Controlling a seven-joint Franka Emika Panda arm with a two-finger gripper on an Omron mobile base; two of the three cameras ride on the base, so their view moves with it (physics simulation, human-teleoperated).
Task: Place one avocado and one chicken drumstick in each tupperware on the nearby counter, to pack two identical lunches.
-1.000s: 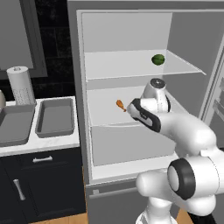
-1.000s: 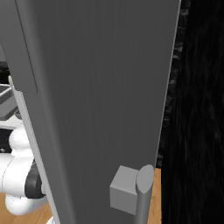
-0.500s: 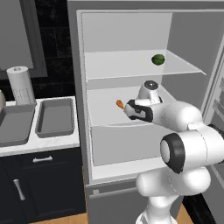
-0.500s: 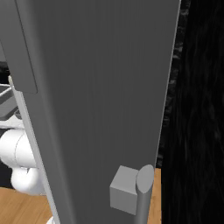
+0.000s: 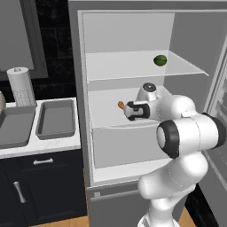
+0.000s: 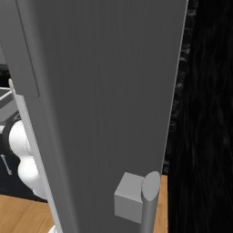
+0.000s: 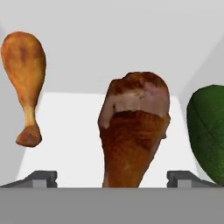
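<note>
My gripper (image 5: 126, 111) reaches into the open fridge over the middle shelf, and it is open. In the hand view a chicken drumstick (image 7: 133, 131) stands close between the spread fingertips (image 7: 41, 178) of the gripper (image 7: 113, 178), untouched. A second drumstick (image 7: 24, 78) lies farther off to the left. A green avocado (image 7: 210, 131) sits at the right edge. From the left base view an orange drumstick (image 5: 121, 105) shows just beyond the hand, and an avocado (image 5: 160, 60) rests on the upper shelf. Two grey tupperware trays (image 5: 56, 117) (image 5: 13, 126) stand on the white counter (image 5: 57, 142).
A paper towel roll (image 5: 20, 86) stands behind the trays. The open fridge door (image 6: 104, 91) with its handle (image 6: 145, 200) blocks the right base view. Dark cabinet fronts (image 5: 44, 186) sit under the counter. The fridge side walls close in the shelf.
The hand has pushed a little deeper into the fridge toward the drumstick, and the elbow has swung up. The jaws stay open.
</note>
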